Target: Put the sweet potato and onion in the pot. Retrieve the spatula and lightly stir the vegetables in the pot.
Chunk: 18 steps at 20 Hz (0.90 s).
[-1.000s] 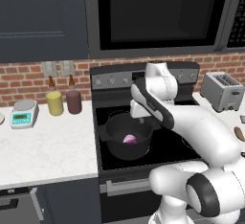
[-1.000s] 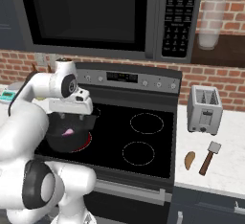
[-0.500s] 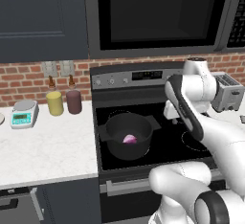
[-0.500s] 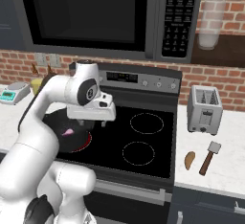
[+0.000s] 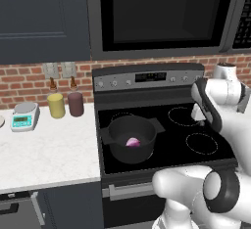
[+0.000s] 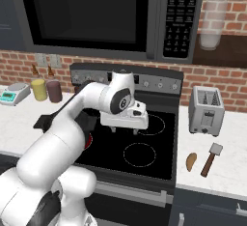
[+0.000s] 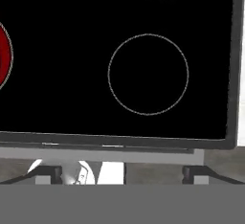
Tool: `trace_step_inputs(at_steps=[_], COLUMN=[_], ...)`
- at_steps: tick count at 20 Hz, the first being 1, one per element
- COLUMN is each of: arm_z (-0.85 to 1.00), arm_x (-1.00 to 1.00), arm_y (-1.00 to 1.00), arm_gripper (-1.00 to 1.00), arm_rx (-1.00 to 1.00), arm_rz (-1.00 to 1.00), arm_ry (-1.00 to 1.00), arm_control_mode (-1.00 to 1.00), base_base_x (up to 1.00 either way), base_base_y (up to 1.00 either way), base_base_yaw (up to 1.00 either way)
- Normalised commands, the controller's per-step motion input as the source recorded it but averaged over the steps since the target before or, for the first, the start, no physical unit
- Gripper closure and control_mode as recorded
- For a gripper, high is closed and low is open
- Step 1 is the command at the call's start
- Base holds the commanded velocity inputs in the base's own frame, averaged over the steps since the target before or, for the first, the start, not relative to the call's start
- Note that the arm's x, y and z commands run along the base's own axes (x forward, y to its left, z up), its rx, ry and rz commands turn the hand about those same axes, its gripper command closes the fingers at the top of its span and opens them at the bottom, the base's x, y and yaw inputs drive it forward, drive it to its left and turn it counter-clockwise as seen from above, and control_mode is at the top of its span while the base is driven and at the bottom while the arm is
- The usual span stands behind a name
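Observation:
The dark pot [image 5: 131, 137] stands on the stove's front left burner with the pink-purple onion [image 5: 132, 142] lying inside it. The orange-brown sweet potato [image 6: 191, 161] lies on the counter right of the stove. Beside it rests the spatula [image 6: 211, 156], brown handle toward the front and grey blade toward the back. My gripper [image 6: 124, 130] hangs open and empty over the middle of the cooktop, between the pot and the right burners. In the hand view its two fingertips [image 7: 44, 173] stand wide apart above the stove's front edge.
A toaster [image 6: 206, 110] stands on the right counter behind the spatula. A red glowing burner [image 7: 3, 55] shows at the left of the hand view. On the left counter are a kitchen scale [image 5: 24, 116], a yellow jar [image 5: 56, 105] and a dark red jar [image 5: 75, 103].
My arm has swung from above the pot to the right across the cooktop. The onion stays in the pot; the sweet potato and spatula have not moved.

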Motion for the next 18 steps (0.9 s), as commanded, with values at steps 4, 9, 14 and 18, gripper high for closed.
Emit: trace_step_inputs(at_steps=[4, 9, 14, 18], arm_z=[-0.43, -0.48, -0.48, -0.12], arm_x=[0.49, 0.30, 0.14, 0.00], arm_y=[-1.00, -1.00, -0.97, -0.47], arm_gripper=[-1.00, -1.00, -1.00, -1.00], arm_rx=[0.00, 0.00, 0.00, 0.08], arm_rz=[-0.15, -0.15, -0.10, -0.02], arm_ry=[0.04, 0.01, 0.00, 0.00], arm_control_mode=[-1.00, -1.00, -1.00, -1.00], base_base_x=[0.00, 0.00, 0.00, 0.00], base_base_y=[0.00, 0.00, 0.00, 0.00], base_base_yaw=[0.00, 0.00, 0.00, 0.00])
